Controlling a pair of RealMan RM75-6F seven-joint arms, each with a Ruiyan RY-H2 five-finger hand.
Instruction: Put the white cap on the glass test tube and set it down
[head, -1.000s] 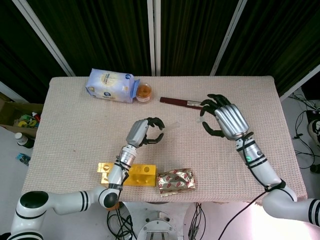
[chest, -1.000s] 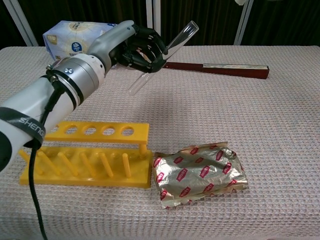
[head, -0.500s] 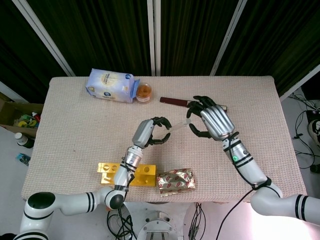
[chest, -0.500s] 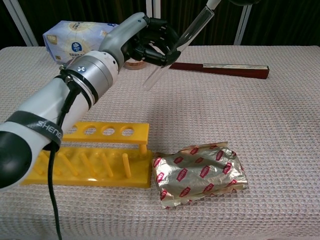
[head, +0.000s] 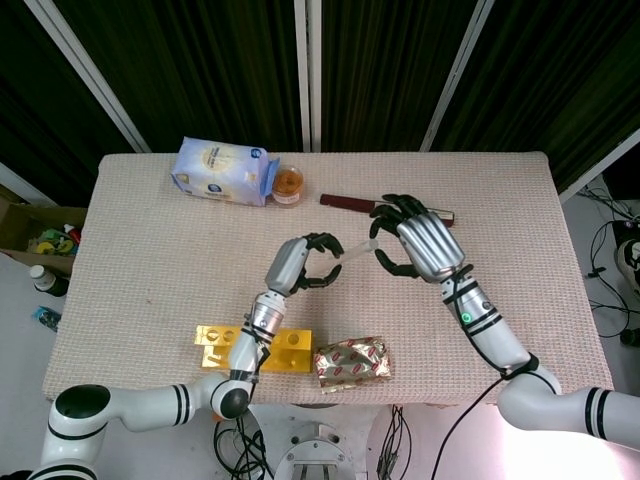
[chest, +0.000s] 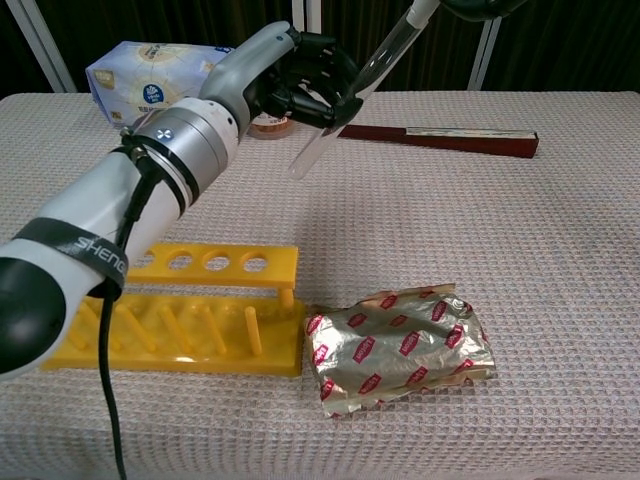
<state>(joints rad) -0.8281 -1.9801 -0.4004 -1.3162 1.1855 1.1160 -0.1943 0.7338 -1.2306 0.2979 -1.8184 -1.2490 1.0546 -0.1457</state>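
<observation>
My left hand (head: 303, 262) (chest: 300, 82) holds the glass test tube (chest: 358, 92) (head: 350, 252) in the air above the table's middle, tilted with its open end up and to the right. The white cap (chest: 425, 11) (head: 371, 241) sits at that open end, pinched by my right hand (head: 418, 240). In the chest view only the lower edge of the right hand (chest: 480, 6) shows at the top of the frame. How far the cap sits on the tube cannot be told.
A yellow test tube rack (chest: 170, 312) (head: 252, 351) lies at the front left, a foil snack packet (chest: 400, 346) (head: 352, 361) beside it. At the back are a tissue pack (head: 223, 171), a small orange jar (head: 288, 184) and a dark red flat stick (chest: 440, 139).
My right hand has travelled left with the cap until it meets the tube's open end. My left hand has raised the tube and shifted it right toward the other hand.
</observation>
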